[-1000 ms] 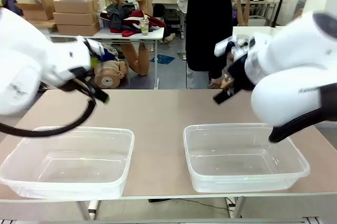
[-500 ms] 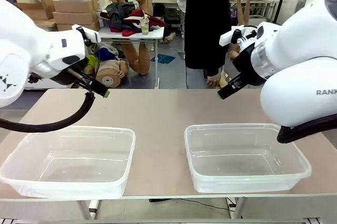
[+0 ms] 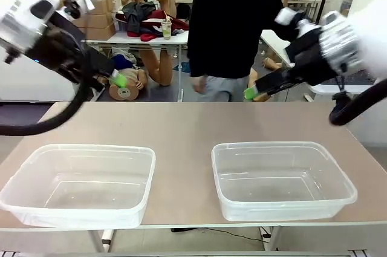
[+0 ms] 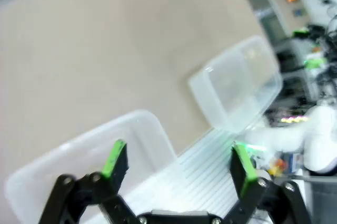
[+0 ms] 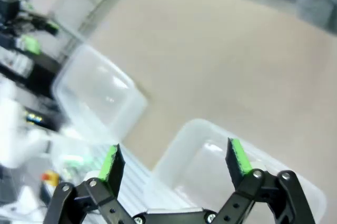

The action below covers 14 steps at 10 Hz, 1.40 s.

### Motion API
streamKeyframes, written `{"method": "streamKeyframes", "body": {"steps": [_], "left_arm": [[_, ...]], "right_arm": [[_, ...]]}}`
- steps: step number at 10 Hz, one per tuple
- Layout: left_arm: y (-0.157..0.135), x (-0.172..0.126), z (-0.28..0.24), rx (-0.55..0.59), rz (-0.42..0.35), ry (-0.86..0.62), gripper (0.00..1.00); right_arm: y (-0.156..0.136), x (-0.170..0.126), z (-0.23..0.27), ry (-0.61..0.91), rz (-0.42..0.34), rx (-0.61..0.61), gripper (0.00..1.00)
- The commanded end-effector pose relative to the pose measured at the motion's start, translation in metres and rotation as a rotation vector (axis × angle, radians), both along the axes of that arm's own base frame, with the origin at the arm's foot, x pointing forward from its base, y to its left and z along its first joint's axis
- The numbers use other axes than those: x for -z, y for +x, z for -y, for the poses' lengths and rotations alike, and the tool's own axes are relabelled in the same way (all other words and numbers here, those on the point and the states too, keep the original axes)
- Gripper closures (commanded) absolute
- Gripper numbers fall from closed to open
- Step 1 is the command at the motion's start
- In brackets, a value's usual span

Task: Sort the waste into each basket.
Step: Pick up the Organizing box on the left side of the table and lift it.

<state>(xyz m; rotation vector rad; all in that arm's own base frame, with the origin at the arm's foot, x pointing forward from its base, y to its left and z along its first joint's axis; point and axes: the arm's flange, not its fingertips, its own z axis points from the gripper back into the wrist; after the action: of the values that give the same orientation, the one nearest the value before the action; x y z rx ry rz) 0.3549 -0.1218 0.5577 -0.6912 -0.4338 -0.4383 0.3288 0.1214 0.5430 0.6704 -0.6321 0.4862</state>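
Two clear tubs sit on the tan table [image 3: 181, 121] that fills the lower half of the front view. The left tub [image 3: 91, 148] is at lower left and the right tub [image 3: 273, 145] at lower right. They are well apart, and each shows its bare floor through the walls.

Behind the table's far edge, at upper centre, a person [image 3: 233, 21] stands in a black top. A small pale mark on the chest is too small for me to read.

My left gripper [image 3: 119, 79] hangs at upper left and my right gripper [image 3: 250, 92] at upper right, both above the far edge in the picture and apart from the tubs. From the front I see just one green pad of each, so that view does not tell the gap.

The wrist views do. In the left wrist view my left gripper's fingers [image 4: 117, 156] stand spread wide with nothing between them. In the right wrist view my right gripper's fingers [image 5: 236, 155] are spread just as wide, likewise bare.

Both wrist views are blurred and look down on the two tubs. One tub lies close under the fingers at the bottom of the frame and the other lies farther up.
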Motion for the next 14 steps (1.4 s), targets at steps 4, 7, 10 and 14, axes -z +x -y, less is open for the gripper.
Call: {"method": "streamKeyframes", "body": {"steps": [4, 7, 10, 14], "left_arm": [[0.030, 0.079, -0.102, -0.146, -0.411, -0.650, 0.00], [0.020, 0.061, -0.094, -0.087, -0.410, -0.526, 0.00], [0.020, 0.061, -0.094, -0.087, -0.410, -0.526, 0.00], [0.005, 0.043, -0.078, -0.186, -0.368, -0.059, 0.00]], "right_arm": [[-0.017, 0.055, 0.126, 0.624, -0.140, 0.246, 0.00], [0.020, 0.015, 0.153, 0.619, -0.186, 0.271, 0.00], [0.020, 0.015, 0.153, 0.619, -0.186, 0.271, 0.00], [0.033, 0.006, 0.039, 0.366, -0.311, 0.192, 0.00]]}}
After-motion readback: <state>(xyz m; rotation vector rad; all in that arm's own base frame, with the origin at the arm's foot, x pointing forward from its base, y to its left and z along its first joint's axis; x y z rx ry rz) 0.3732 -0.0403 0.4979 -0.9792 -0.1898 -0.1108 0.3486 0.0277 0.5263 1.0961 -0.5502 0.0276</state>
